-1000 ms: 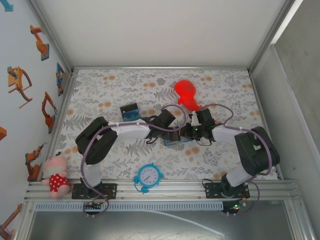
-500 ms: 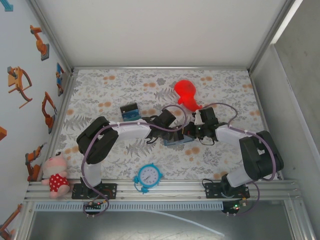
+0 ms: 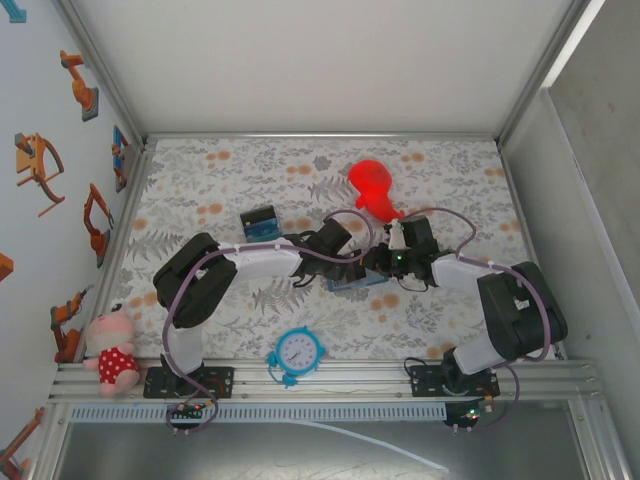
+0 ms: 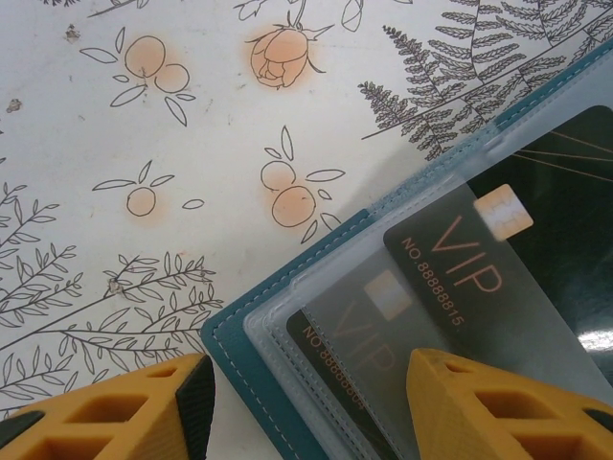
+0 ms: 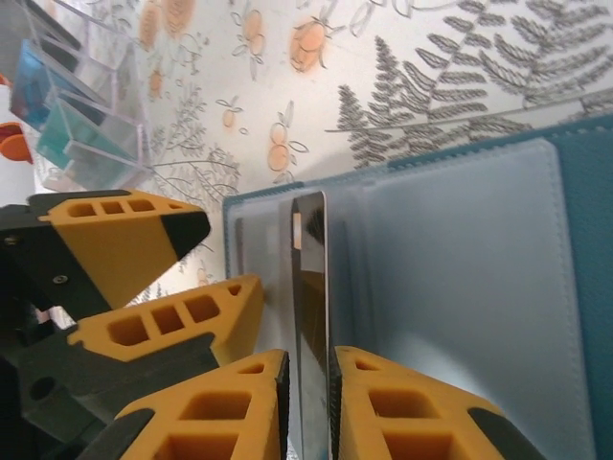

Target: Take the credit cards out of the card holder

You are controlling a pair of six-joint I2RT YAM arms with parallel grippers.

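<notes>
Card holder (image 4: 239, 350): matt teal-blue, leather-like, stitched edge; inside paler and smooth. Sleeves (image 4: 287, 321): clear plastic, glossy, a bit hazy. Credit cards (image 4: 460, 278): dark smooth plastic, slight sheen, coppery print. Left gripper (image 4: 306, 407) fingers (image 4: 105, 417) and right gripper (image 5: 308, 422) fingers (image 5: 412, 412): matt orange-yellow plastic with moulded cut-outs, black inner faces. Table cover (image 4: 192, 144): matt floral print, cloth or vinyl unclear. Rail (image 3: 330, 380) along bottom of top view: bare brushed metal. Plush toy (image 3: 112, 352), lower left: soft fabric.
</notes>
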